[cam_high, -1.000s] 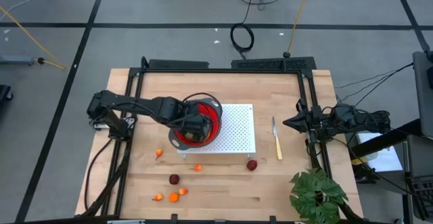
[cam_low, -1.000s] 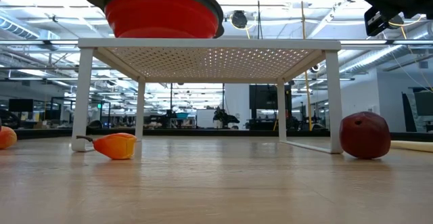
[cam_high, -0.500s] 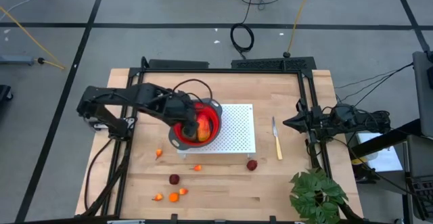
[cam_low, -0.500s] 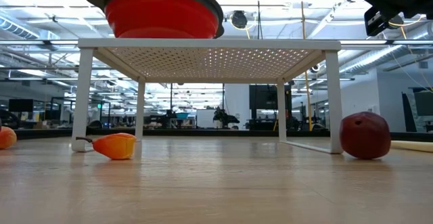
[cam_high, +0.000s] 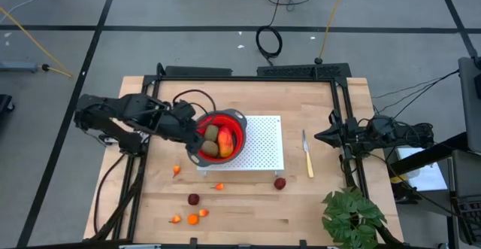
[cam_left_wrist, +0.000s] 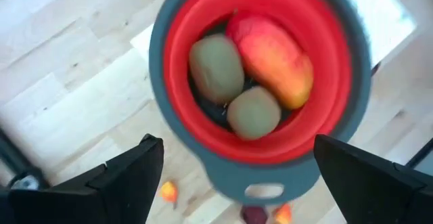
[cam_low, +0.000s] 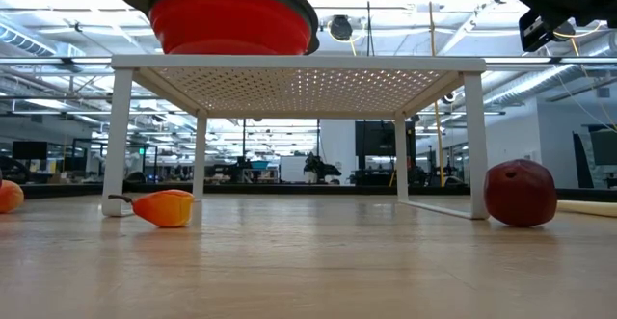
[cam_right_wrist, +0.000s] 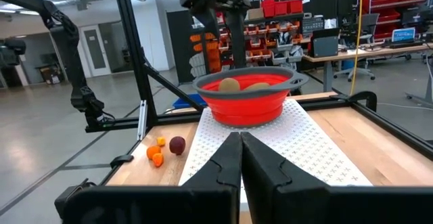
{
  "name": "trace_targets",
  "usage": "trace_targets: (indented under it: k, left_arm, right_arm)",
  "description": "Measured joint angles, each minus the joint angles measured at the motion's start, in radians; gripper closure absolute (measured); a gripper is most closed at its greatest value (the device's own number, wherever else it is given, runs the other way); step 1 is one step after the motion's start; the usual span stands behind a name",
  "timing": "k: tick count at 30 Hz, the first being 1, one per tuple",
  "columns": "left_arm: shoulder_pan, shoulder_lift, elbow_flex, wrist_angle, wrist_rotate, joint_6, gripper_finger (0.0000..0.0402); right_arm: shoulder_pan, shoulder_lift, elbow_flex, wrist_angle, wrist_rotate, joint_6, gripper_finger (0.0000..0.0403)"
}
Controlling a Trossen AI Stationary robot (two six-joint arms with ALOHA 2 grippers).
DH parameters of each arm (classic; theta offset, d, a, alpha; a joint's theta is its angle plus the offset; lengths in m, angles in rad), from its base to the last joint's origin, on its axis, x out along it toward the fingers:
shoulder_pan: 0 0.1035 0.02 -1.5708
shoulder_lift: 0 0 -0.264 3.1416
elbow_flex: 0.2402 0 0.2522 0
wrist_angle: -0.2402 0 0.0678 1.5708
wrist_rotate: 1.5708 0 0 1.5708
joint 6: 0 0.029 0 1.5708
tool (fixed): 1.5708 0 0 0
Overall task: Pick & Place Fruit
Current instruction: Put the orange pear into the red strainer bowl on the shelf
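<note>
The wooden table (cam_high: 248, 204) carries a white perforated rack (cam_high: 259, 144), and on the rack's left end sits the red bowl (cam_high: 219, 138) with its grey rim. My left gripper (cam_high: 186, 129) hangs just beside that bowl on its left, fingers spread wide and empty. My right gripper (cam_high: 322, 137) waits at the table's right edge, fingers pressed together on nothing.

Inside the bowl lie the mango (cam_left_wrist: 274, 51) and two olive-brown kiwis (cam_left_wrist: 216, 68), all touching. I judge a drop is done and the next pick is due.

Loose on the table are one dark red ball (cam_high: 279, 183) near the rack's front right leg, another dark red ball (cam_high: 194, 199) further forward, and small orange bits (cam_high: 193, 219) scattered in front. Next I must swing forward, drop low, and centre open fingers over a round ball that may roll.
</note>
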State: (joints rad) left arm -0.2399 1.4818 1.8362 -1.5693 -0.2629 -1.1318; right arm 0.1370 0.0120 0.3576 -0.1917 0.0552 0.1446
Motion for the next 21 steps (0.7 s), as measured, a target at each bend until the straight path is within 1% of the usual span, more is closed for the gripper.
trace_targets:
  k: [3, 7, 11, 15, 21]
  left_arm:
    - [-0.024, -0.013, 0.0, -0.002, -0.028, -0.035, 0.0025]
    - [-0.057, -0.011, 0.0, -0.001, -0.034, -0.07, 0.0021]
    - [-0.108, -0.011, 0.0, -0.001, -0.023, -0.12, 0.0026]
    - [-0.176, -0.011, 0.0, -0.001, -0.003, -0.245, 0.0033]
    - [-0.292, -0.011, 0.0, -0.001, -0.038, -0.462, 0.0029]
  right_arm:
    - [0.0, 0.0, 0.0, 0.0, 0.0, 0.0, 0.0403]
    - [0.0, 0.0, 0.0, 0.0, 0.0, 0.0, 0.0403]
    - [0.0, 0.0, 0.0, 0.0, 0.0, 0.0, 0.0403]
    - [0.0, 0.0, 0.0, 0.0, 0.0, 0.0, 0.0403]
    - [0.0, 0.0, 0.0, 0.0, 0.0, 0.0, 0.0403]
